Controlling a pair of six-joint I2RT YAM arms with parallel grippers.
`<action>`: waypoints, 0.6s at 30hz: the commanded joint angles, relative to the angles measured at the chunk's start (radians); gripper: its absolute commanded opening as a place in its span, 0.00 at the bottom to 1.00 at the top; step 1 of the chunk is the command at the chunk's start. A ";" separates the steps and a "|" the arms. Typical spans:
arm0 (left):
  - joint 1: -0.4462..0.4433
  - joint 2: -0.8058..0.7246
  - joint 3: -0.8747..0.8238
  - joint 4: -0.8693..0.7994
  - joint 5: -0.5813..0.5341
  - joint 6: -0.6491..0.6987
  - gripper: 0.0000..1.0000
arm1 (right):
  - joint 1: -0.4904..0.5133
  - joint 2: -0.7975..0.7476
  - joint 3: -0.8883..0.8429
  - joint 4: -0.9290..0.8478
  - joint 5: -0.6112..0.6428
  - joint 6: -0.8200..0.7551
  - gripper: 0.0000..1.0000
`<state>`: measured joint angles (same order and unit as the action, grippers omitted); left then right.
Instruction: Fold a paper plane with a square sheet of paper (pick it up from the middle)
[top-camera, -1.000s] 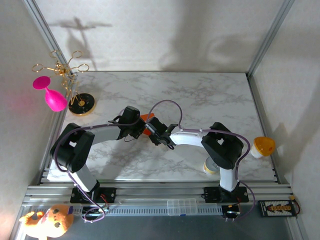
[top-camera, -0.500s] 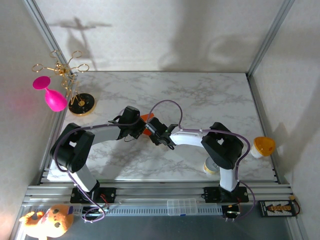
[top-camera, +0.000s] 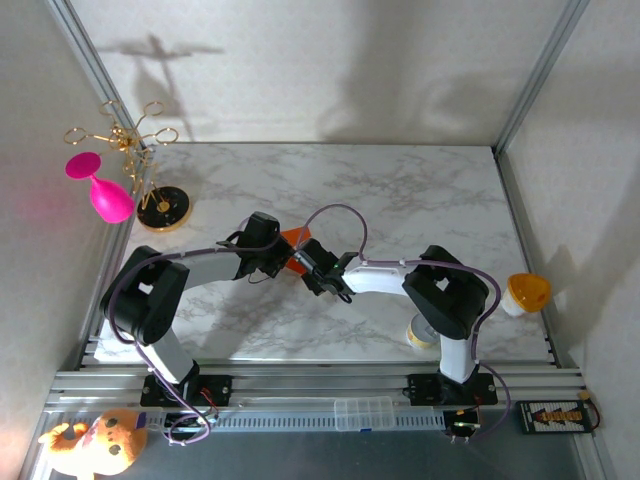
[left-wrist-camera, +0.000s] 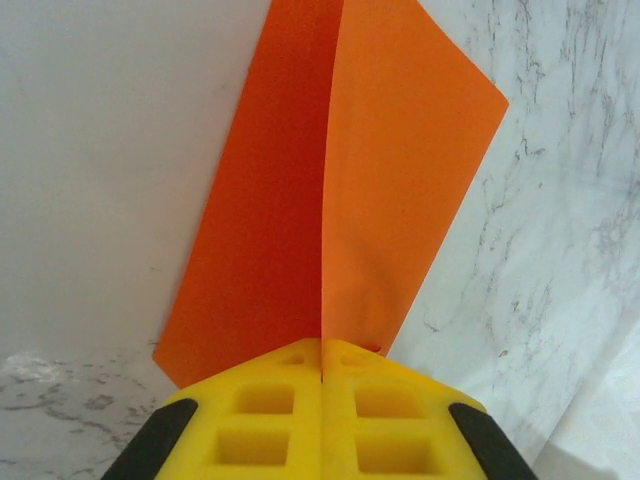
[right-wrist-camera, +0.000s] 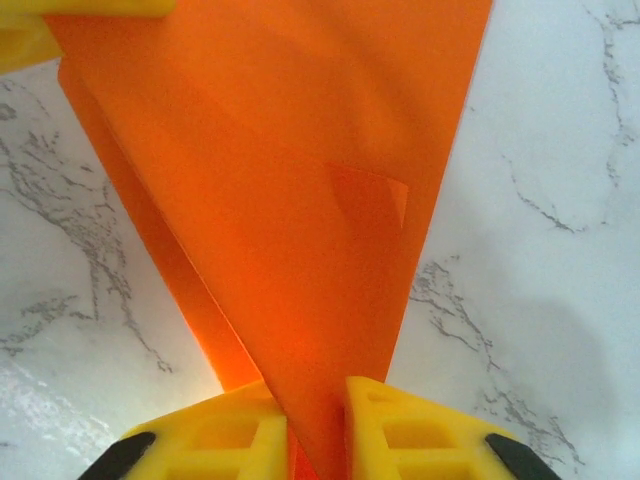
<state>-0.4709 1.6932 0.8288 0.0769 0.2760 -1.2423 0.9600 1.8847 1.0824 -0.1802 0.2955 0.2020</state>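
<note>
- Orange, thin and plain, the square sheet of paper (left-wrist-camera: 340, 180) hangs above the white marble surface (top-camera: 420, 190) near its middle, between the two arms, and is bent along one long centre crease.
- The left pincer (left-wrist-camera: 322, 352) is pressed together, pinching the sheet at the crease.
- The sheet runs between the yellow fingers (right-wrist-camera: 400, 430) of the right pincer (right-wrist-camera: 315, 405); I cannot tell whether they clamp it.
- The step in hand looks like a late fold, with the plane already taking shape.
- The next move probably calls for a firm hold on both sides, then pressing the crease.
- No brand, label or writing is readable.
</note>
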 joint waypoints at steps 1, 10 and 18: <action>0.006 -0.026 0.024 -0.020 -0.014 -0.002 0.04 | 0.006 -0.018 -0.020 0.013 -0.027 -0.003 0.21; 0.003 -0.010 0.010 0.003 0.001 -0.013 0.00 | 0.006 -0.049 0.030 -0.028 0.008 0.021 0.29; 0.002 0.001 0.010 0.006 0.006 -0.010 0.00 | 0.006 -0.030 0.054 -0.042 0.008 0.029 0.30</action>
<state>-0.4694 1.6932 0.8288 0.0772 0.2768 -1.2427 0.9600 1.8664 1.1046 -0.1993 0.2886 0.2150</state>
